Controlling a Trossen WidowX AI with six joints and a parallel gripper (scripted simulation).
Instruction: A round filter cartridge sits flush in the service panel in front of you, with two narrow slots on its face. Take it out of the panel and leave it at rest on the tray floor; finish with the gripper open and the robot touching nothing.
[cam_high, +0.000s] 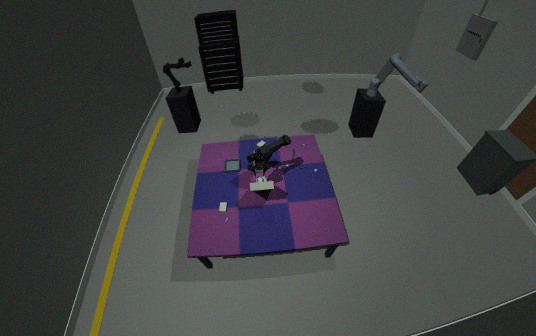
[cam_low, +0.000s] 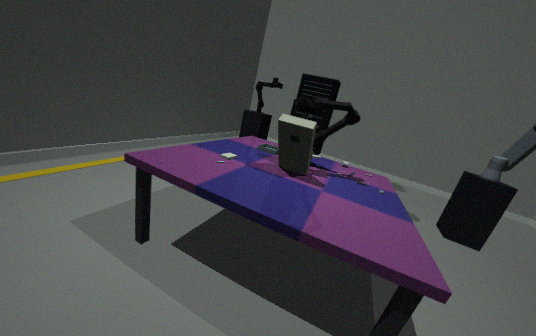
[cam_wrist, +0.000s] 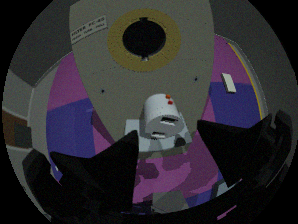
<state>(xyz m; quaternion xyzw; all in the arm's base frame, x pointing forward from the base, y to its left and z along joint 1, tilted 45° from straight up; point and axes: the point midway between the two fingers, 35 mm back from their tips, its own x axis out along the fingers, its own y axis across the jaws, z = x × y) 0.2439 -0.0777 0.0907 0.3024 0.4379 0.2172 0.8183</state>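
Black parallel-jaw gripper (cam_wrist: 162, 163), jaws apart and empty, hovered above the white cylindrical filter cartridge (cam_wrist: 161, 123); best centred between them before closing.

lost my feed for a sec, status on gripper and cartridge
Gripper jaws open, holding nothing. Cartridge out of its socket, lying in front of the panel between the jaws; contact unclear. Tray off to the side. Path unobstructed.

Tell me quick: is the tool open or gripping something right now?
Tool: open, holding nothing; the filter cartridge lies beyond its fingertips, out of the panel.
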